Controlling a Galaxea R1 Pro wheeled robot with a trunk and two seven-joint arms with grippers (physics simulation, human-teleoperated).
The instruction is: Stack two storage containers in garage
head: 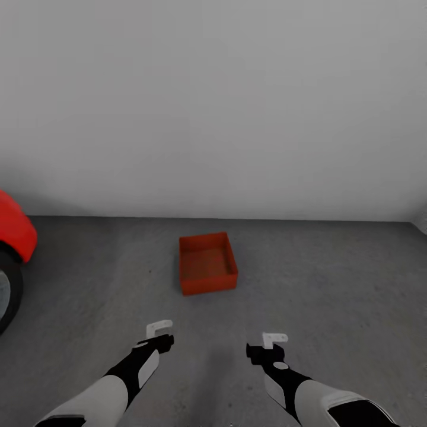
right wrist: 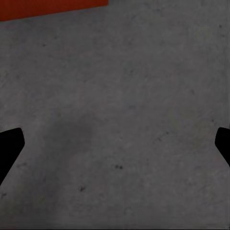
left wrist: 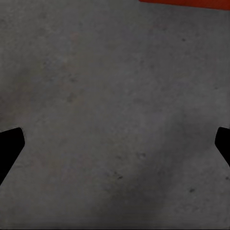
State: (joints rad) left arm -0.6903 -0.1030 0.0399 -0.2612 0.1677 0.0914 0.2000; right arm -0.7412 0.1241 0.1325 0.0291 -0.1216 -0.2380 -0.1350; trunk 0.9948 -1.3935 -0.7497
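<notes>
An orange-red rectangular storage container point(head: 207, 264) sits at 12 o'clock on the dark grey concrete floor point(head: 332, 284). The left gripper point(head: 159, 332) and right gripper point(head: 271, 344) hover apart-fingered, holding nothing.

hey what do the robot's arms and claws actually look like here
Both arms wear white shells over black joints and wrists. The left claw and right claw have black fingers, with small pale angular brackets on the black wrists. In the wrist views, the fingertips look like dark wedges. No cables or markings are visible.

Soft, even, diffuse light with no visible source; no glare. The white wall point(head: 213, 107) fades slightly darker toward its top. The grey floor point(head: 332, 284) shows faint mottled shading and only weak shadows. All renders look mildly blurred, the wrist views most.
</notes>
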